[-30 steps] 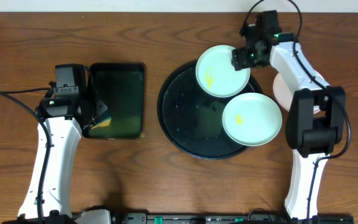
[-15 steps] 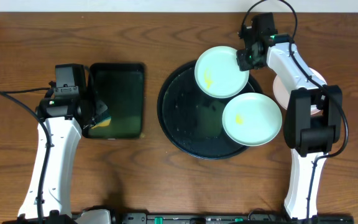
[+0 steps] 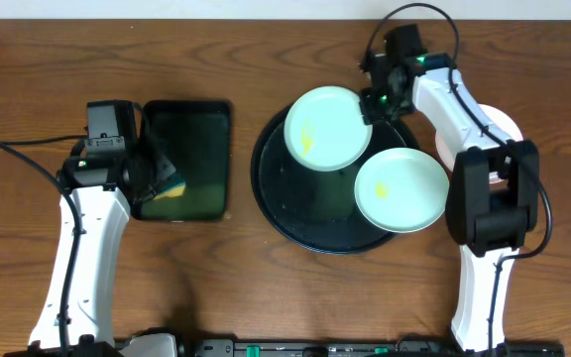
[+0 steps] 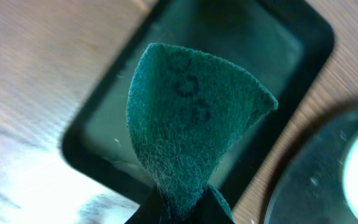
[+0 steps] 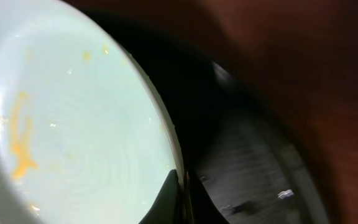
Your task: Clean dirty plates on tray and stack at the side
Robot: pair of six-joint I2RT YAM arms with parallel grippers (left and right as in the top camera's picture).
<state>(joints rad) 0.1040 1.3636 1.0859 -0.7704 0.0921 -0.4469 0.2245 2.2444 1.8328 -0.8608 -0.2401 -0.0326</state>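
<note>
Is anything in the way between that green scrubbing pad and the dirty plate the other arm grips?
Nothing visible does. The scouring pad in the left gripper hangs over the dark-green tray; between it and the smeared plate gripped by the right gripper lie only bare table and the black tray's low rim.

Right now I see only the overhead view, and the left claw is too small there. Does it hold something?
Observer: Yes. In the left wrist view, the left claw is shut on a green scouring pad, which stands folded above the rectangular green tray.
Operator: Does the right claw really grip the mint plate?
Observer: Yes. The right wrist view shows the plate's rim pinched between its two fingers.
Operator: How dirty is that plate?
Observer: Close up, beside the long yellow smear there are small yellow specks near the rim.
</note>
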